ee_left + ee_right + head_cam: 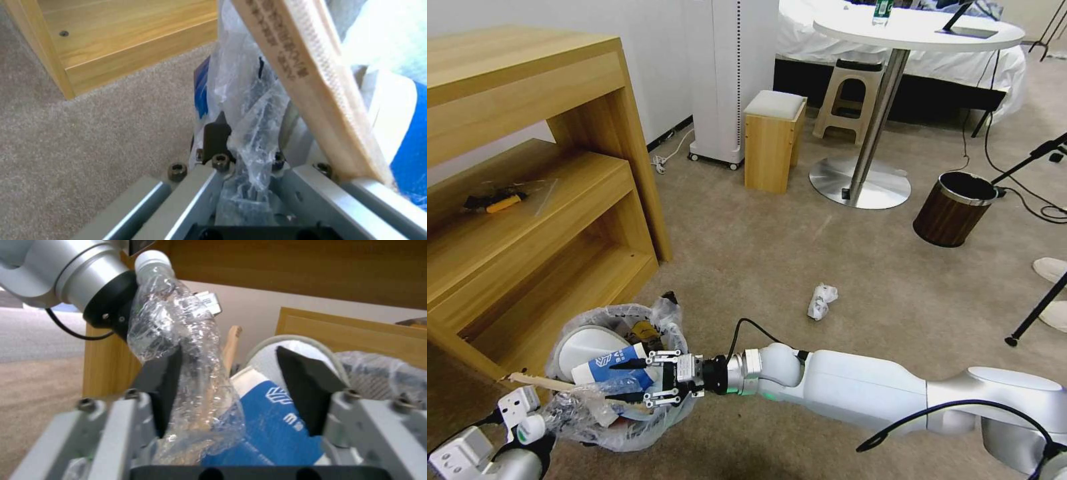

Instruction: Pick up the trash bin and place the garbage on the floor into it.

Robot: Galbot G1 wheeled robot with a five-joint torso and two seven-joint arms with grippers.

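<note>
The right end effector (635, 381), fingers spread, hovers over the trash bin (617, 373), clear bottle (186, 373) apparently dropping in; left end effector (240, 156) pinches the rim. Next: the white wad (822, 301) at two o'clock.

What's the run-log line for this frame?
left gripper: shut on trash bin rim | right gripper: open over bin, clear bottle between fingers | white wad: on floor

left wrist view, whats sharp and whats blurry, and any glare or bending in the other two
Left wrist view: the wooden stick and white bag are soft and washed out up close, the carpet crisper. Right wrist view: the clear bottle glints, the black fingertips slightly soft. Head view: the wooden shelf bows near the edge.
</note>
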